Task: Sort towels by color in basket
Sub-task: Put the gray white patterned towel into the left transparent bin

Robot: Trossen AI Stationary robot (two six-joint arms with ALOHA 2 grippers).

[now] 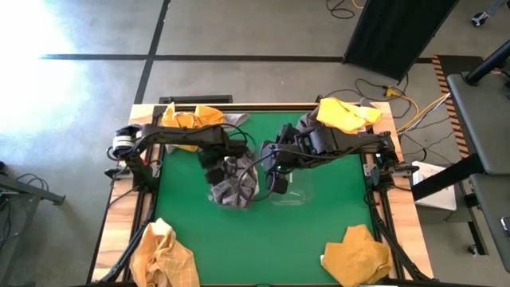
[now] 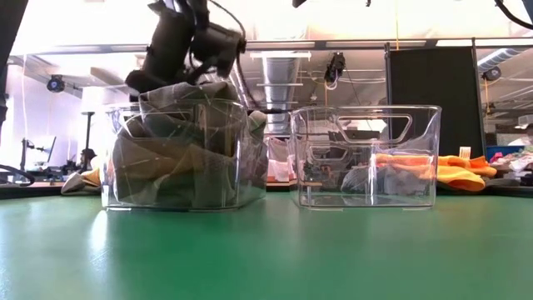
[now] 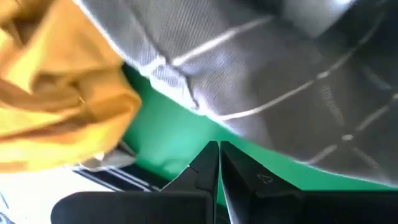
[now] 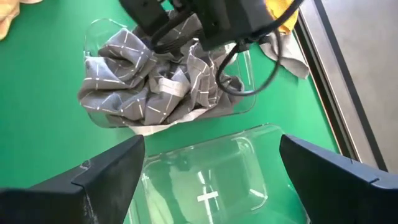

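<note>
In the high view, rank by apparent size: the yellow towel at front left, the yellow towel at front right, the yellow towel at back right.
1. Front-left yellow towel and front-right yellow towel: look alike, no ranking.
2. Back-right yellow towel: smallest.

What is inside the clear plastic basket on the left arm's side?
The clear plastic basket holds crumpled grey towels with thin white grid lines, heaped to its rim. The left arm's claw hangs over the pile. Whatever lies beneath the top folds is covered.
</note>
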